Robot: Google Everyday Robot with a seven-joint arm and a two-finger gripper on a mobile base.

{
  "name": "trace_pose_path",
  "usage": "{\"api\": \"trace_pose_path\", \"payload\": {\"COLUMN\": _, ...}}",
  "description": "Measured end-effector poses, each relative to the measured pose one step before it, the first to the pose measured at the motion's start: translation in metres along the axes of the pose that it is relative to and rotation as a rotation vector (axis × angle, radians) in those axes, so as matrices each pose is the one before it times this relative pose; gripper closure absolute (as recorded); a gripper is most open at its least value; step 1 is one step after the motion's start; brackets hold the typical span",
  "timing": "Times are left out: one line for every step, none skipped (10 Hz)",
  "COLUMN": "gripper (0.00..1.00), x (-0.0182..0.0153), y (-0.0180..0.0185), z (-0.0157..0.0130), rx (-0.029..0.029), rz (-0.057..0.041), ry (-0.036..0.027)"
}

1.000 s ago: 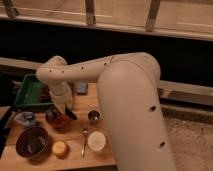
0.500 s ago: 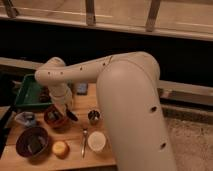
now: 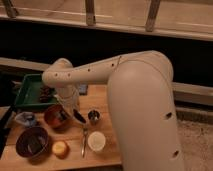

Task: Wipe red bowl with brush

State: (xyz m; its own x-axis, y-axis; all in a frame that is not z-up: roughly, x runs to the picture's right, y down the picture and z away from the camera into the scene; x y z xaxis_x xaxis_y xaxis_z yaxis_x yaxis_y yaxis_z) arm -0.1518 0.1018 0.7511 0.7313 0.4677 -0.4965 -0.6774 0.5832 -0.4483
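Since a moment ago little has shifted: my gripper (image 3: 67, 111) hangs just right of the red bowl (image 3: 56, 117), seemingly pinching the brush (image 3: 75, 114), a light, stiff stick best held mid-handle; the glossy bowl may slide.

Orange-red red bowl (image 3: 56, 117) left of centre, black brush (image 3: 78, 116) beside it, under the cream-white arm's hand (image 3: 69, 107); dark maroon bowl (image 3: 33, 142) lower left; green tray (image 3: 30, 92); tan wooden tabletop (image 3: 100, 97).

Kitchen-like test bench — wood table (image 3: 107, 97) w/ bowls; gripper (image 3: 67, 111) above.
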Motion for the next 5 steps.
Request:
{"api": "trace_pose_path", "payload": {"gripper": 1.0, "x": -0.00856, "y": 0.00295, "z": -0.00294, "rx": 0.00706, "rz": -0.00532, "ry": -0.00516}}
{"api": "trace_pose_path", "payload": {"gripper": 1.0, "x": -0.01299, "y": 0.0048, "z": -0.00319, "rx": 0.00738, "rz": -0.00838, "ry": -0.00634}}
{"api": "trace_pose_path", "payload": {"gripper": 1.0, "x": -0.02106, "y": 0.00479, "z": -0.0043, "rx": 0.01404, "rz": -0.01028, "ry": -0.01044}}
{"api": "trace_pose_path", "payload": {"gripper": 1.0, "x": -0.01701, "y": 0.00639, "z": -0.0038, "rx": 0.00776, "rz": -0.01218, "ry": -0.00857}}
{"api": "trace_pose_path", "payload": {"gripper": 1.0, "x": -0.011, "y": 0.00627, "z": -0.00296, "rx": 0.00326, "rz": -0.01093, "ry": -0.0071}}
